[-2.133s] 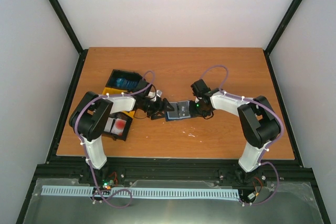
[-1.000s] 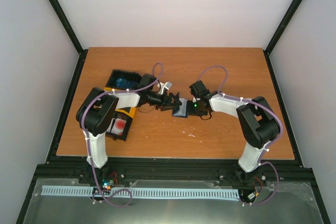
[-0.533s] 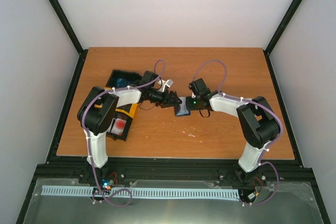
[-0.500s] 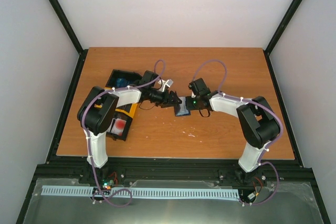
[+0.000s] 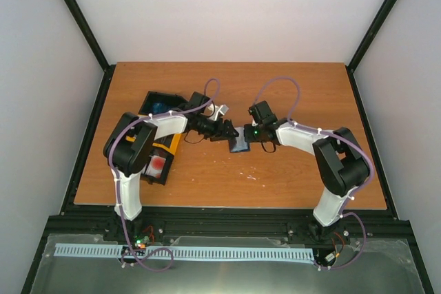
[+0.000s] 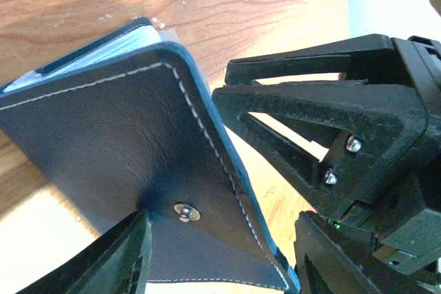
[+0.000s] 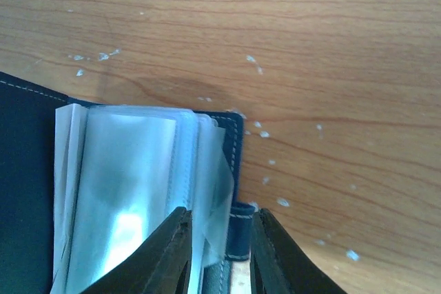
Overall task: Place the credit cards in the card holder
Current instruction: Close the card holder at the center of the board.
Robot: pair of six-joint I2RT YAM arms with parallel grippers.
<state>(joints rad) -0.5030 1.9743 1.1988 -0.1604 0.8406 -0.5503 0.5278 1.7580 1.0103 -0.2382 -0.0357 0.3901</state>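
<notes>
Left tool [image 5: 229, 131] is straddling the lower edge of the holder [image 6: 124, 149], jaws well apart. I cannot tell whether it is pinching the cover or only propping it. Right tool [image 5: 247, 135] is straddling the holder's far edge, with the clear sleeves [image 7: 138, 191] and the snap tab lying between its fingers.

Two seconds ago the holder was lying open and flat on the surface [image 5: 289, 94], just right of the tray [image 5: 172, 148]. Now both tools are crowding it from either side and its dark cover is standing up steeply, stitching and snap facing the left wrist camera. That looks like closing: the holder is being folded shut rather than filled.

No card is showing in the sleeves, and neither tool is carrying one. Blue cards [image 5: 159, 107] are sitting in the tray's far compartment and a white card with a red blotch [image 5: 157, 164] in its near one. The left arm is hiding the middle compartment.
</notes>
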